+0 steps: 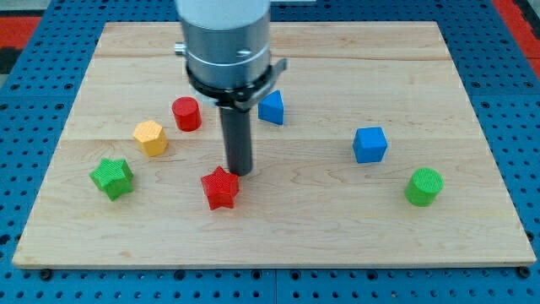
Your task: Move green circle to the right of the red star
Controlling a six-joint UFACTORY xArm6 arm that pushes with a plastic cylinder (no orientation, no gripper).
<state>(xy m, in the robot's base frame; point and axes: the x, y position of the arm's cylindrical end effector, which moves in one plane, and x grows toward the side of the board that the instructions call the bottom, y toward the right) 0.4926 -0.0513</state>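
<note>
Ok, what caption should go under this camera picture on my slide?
My tip sits just above the red star, while the green circle waits far off at the view's right.

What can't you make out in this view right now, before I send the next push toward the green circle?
- Camera view: whether my tip touches the red star; it ends just above it.
- Blue triangle: fully visible, just right of the arm.
- Green circle: fully visible, far right.
</note>
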